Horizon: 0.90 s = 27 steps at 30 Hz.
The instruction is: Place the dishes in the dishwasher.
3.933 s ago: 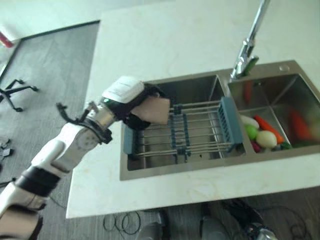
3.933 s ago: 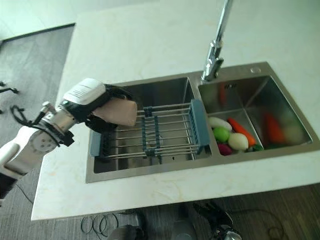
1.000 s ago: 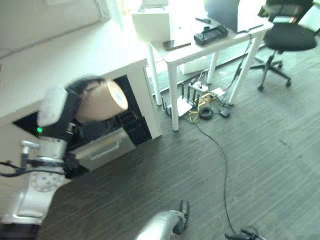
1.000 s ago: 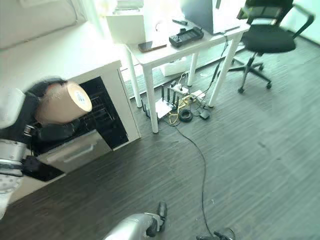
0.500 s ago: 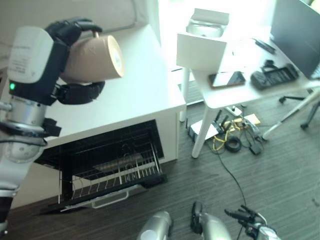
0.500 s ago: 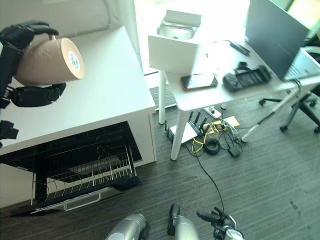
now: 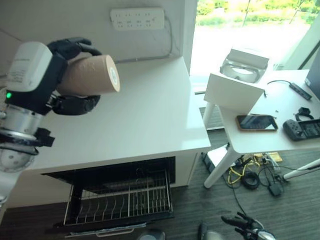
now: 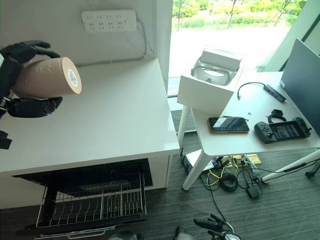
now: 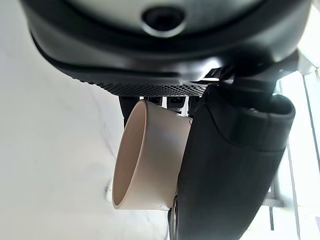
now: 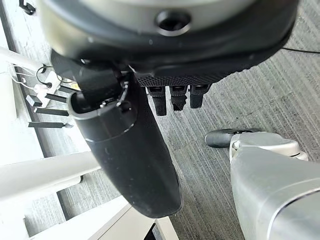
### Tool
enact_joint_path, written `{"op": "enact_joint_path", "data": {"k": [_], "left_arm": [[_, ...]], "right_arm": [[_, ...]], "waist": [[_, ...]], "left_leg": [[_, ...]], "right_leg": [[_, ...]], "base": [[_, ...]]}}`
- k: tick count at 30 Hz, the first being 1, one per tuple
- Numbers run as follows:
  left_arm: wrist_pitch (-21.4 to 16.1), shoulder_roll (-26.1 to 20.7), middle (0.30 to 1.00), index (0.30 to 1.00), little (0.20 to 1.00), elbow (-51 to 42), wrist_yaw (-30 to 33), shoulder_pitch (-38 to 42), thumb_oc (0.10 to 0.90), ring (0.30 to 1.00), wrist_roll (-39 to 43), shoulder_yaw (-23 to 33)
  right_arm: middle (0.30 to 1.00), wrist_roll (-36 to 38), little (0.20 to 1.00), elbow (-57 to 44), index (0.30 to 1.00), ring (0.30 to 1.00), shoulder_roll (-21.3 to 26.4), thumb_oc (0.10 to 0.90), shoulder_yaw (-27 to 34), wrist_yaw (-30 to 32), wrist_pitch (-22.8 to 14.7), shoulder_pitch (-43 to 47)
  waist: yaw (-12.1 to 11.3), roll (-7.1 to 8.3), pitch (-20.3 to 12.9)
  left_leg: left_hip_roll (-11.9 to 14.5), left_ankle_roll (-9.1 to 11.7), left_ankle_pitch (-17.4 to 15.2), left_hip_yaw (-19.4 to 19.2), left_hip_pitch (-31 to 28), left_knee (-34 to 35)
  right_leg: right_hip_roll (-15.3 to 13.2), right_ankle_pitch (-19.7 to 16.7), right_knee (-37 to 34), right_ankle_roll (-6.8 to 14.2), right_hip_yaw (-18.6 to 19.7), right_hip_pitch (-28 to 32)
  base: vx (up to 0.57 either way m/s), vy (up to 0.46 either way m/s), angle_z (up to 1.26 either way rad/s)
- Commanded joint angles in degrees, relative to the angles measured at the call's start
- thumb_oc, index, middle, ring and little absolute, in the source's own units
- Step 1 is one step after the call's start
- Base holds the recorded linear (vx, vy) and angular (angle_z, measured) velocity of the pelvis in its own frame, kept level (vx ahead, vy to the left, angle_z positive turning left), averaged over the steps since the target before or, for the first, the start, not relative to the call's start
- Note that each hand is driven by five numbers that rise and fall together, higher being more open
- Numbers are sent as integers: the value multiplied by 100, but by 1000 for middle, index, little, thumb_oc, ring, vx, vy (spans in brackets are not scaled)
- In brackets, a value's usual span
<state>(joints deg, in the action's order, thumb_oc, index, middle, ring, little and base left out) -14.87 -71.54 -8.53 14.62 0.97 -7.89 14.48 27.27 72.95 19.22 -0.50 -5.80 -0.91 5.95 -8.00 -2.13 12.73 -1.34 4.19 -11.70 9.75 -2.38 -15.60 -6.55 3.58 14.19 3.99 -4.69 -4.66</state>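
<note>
My left hand (image 7: 70, 102) is raised above the white counter (image 7: 145, 120), shut on a tan cup (image 7: 90, 75) that lies on its side with its base facing right. In the left wrist view the cup (image 9: 145, 160) sits between the thumb (image 9: 235, 165) and the palm, its open mouth showing. Below the counter's front edge the dishwasher's wire rack (image 7: 120, 200) is pulled out, with rows of tines and no dishes seen in it. My right hand (image 10: 125, 150) hangs over the dark floor, open and holding nothing.
A white side table (image 8: 225, 142) stands to the right of the counter, bearing a white box with a headset (image 8: 212, 67), a phone (image 8: 228, 124), a controller (image 8: 280, 131) and a laptop (image 8: 300, 65). Cables (image 8: 227, 180) lie under it. A power strip (image 7: 137, 17) hangs on the wall.
The camera has swung from the sink to the counter and dishwasher, and the view keeps shifting. My left hand has kept hold of the cup, held high at the view's left.
</note>
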Motion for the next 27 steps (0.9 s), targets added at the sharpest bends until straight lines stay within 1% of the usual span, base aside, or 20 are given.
{"op": "enact_joint_path", "data": {"k": [1, 6, 8, 10, 11, 12, 14, 15, 17, 19, 21, 22, 23, 24, 25, 26, 27], "left_arm": [[88, -519, 300, 300, 300, 81, 267, 319, 400, 300, 552, 1091], [76, -603, 300, 300, 300, 168, 110, 121, 400, 300, 782, 1314], [-10, -576, 300, 300, 300, 113, 67, 121, 400, 300, 895, 1316], [-211, -438, 300, 300, 300, 4, 101, 449, 400, 300, 956, 980], [-250, -386, 300, 300, 300, -14, 134, 637, 400, 300, 937, 788], [-237, -311, 300, 300, 300, -81, 194, 879, 400, 300, 926, 537], [-232, -226, 300, 300, 300, -142, 166, 935, 400, 300, 901, 495], [-262, -79, 300, 300, 300, -244, 38, 906, 400, 300, 927, 628], [-291, 44, 300, 300, 300, -293, -33, 910, 400, 300, 916, 677], [-305, 168, 300, 300, 300, -294, -123, 1002, 400, 300, 948, 626], [-352, 242, 300, 300, 300, -258, -212, 1050, 400, 300, 978, 543], [-431, 257, 300, 300, 300, -158, -301, 1006, 400, 300, 904, 532], [-490, 243, 300, 300, 300, -62, -345, 979, 400, 300, 882, 491], [-588, 280, 300, 300, 300, -3, -350, 943, 400, 300, 839, 470], [-628, 296, 300, 300, 300, 17, -346, 922, 400, 300, 818, 467], [-739, 432, 300, 300, 300, 23, -323, 862, 400, 300, 671, 440], [-700, 646, 300, 300, 300, -133, -261, 818, 400, 300, 531, 318]], "right_arm": [[900, 173, 900, 35, 900, 900, 331, 800, -157, -43, -100, 7], [900, 62, 900, 58, 900, 900, 361, 800, -247, -80, -67, 26], [900, 190, 900, 76, 900, 900, 377, 800, -196, -40, -115, -3], [900, 458, 900, 5, 900, 900, 444, 800, -39, 28, -202, -98], [900, 541, 900, -21, 900, 900, 469, 800, 18, 51, -247, -135], [900, 585, 900, -43, 900, 900, 503, 800, 130, 94, -329, -157], [900, 590, 900, -21, 900, 900, 539, 800, 208, 95, -365, -143], [900, 561, 900, 36, 900, 900, 618, 800, 374, 26, -417, -124], [900, 590, 900, 50, 900, 900, 648, 800, 460, 13, -490, -121], [900, 622, 900, 38, 900, 900, 670, 800, 547, 47, -599, -103], [900, 730, 900, 14, 900, 900, 663, 800, 629, 71, -667, -107], [900, 572, 900, -136, 900, 900, 516, 800, 699, 15, -789, -143], [900, 535, 900, -254, 900, 900, 350, 800, 668, 59, -844, -135], [900, 637, 900, -365, 900, 900, 251, 800, 636, 119, -887, -151], [900, 672, 900, -411, 900, 900, 223, 800, 622, 138, -912, -170], [900, 736, 900, -579, 900, 900, 131, 800, 575, 203, -959, -204], [900, 627, 900, -951, 900, 900, -11, 800, 491, 396, -1175, -293]], "waist": [[35, -175, -349], [-53, -206, -343], [-36, -215, -329], [226, -193, -236], [285, -182, -196], [331, -153, -137], [304, -133, -126], [275, -130, -125], [295, -179, -127], [370, -284, -153], [418, -337, -175], [421, -316, -194], [454, -263, -193], [455, -239, -203], [455, -237, -211], [429, -212, -243], [477, -176, -255]], "left_leg": [[-217, -468, -405, -219, 594, -159], [-41, -312, -239, -311, 717, -159], [47, -240, -149, -419, 784, -159], [357, -103, 30, -1169, 777, -159], [432, -52, 93, -1343, 762, -159], [485, -40, 58, -1420, 645, -159], [506, -21, 96, -1329, 646, -159], [665, 56, 232, -1268, 739, -159], [796, 132, 288, -1276, 786, -159], [867, 194, 190, -1297, 819, -159], [809, 203, 114, -1316, 781, -159], [574, 47, -93, -1199, 692, -159], [449, -99, -224, -1168, 614, -159], [428, -168, -247, -1181, 629, -159], [432, -179, -252, -1188, 634, -159], [457, -207, -259, -1303, 666, -159], [461, -273, -299, -1346, 661, -159]], "right_leg": [[-3, 790, 300, 388, -68, -11], [9, 891, 300, 325, -275, 68], [3, 923, 300, 309, -388, 106], [-166, 910, 300, 297, -766, 145], [-231, 901, 300, 292, -865, 165], [-332, 899, 300, 297, -908, 199], [-392, 852, 300, 296, -863, 165], [-534, 782, 300, 310, -851, 95], [-622, 768, 300, 350, -876, 83], [-790, 715, 300, 468, -888, 35], [-916, 616, 300, 594, -860, 22], [-1101, 424, 300, 807, -719, -88], [-1142, 240, 300, 901, -566, -226], [-1048, 260, 300, 885, -503, -200], [-1013, 279, 300, 874, -494, -180], [-930, 356, 300, 819, -618, -97], [-899, 372, 300, 791, -666, -89]], "base": [[23, -81, 12], [40, -75, 9], [-7, -40, 32], [-116, 17, 104], [-208, 107, 229], [-203, 148, 247], [-227, 281, 116], [-288, 415, 19], [-247, 394, -14], [-171, 415, 1], [-125, 378, 8], [-103, 293, 3], [-92, 246, -7], [-43, 94, -3], [-45, 76, -4], [-37, 63, 17], [-31, 50, 22]]}}
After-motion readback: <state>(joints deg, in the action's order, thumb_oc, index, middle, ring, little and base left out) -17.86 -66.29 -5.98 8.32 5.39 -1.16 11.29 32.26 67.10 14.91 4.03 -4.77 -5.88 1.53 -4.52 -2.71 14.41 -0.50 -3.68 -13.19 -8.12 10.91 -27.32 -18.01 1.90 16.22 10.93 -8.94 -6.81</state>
